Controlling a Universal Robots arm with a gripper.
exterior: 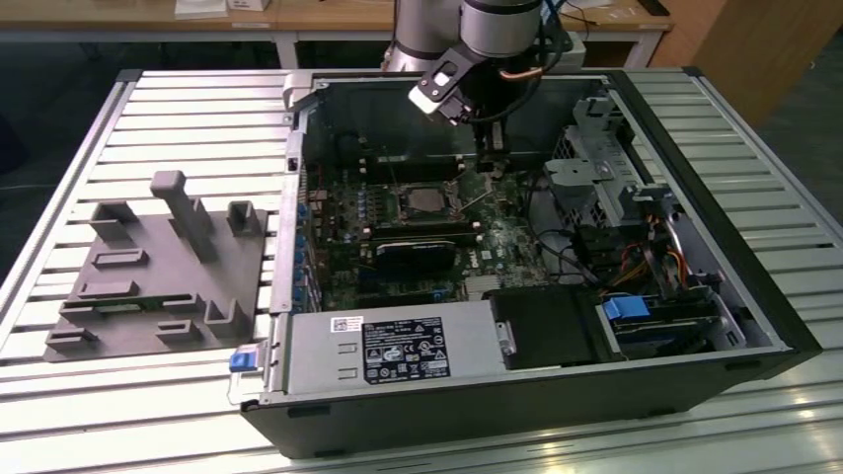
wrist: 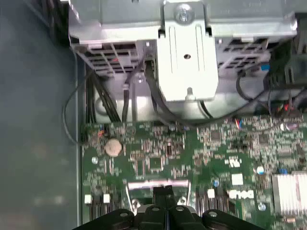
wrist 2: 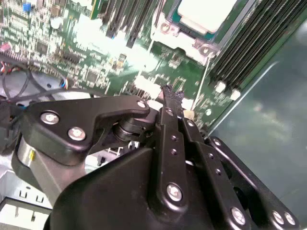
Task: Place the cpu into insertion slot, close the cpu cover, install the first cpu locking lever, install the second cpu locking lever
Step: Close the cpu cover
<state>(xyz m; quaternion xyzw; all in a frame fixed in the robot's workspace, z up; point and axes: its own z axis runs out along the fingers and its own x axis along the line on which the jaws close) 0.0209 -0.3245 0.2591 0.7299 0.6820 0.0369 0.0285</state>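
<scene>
1. As far as the placement step goes, the cpu (wrist 2: pixel 204 12) lies flat inside the insertion slot (exterior: pixel 401 202), on the green motherboard (wrist: pixel 158 153) of the open computer case (exterior: pixel 527 425). Placement appears complete.
2. The cpu cover (wrist 2: pixel 191 42) shows as a silver frame around the chip's edge and appears lowered. Closing appears complete.
3. A thin locking lever (wrist 2: pixel 201 79) runs along one side of the socket, between it and the memory slots (wrist 2: pixel 249 43). Its free end lies just beside the gripper tip. Whether it is hooked under its catch cannot be determined.
4. The gripper (wrist 2: pixel 171 93) stands low over the board, beside the socket on the exterior view's right. Its fingers (wrist 2: pixel 172 143) are pressed together with no visible gap, and nothing is seen between them.
5. Assessment: two of the four steps appear finished, and the lever steps are judged outstanding. A second lever cannot be identified.
6. The case rests on a slatted surface (exterior: pixel 158 395). A grey fixture (exterior: pixel 158 267) stands well apart on the exterior view's left.
</scene>
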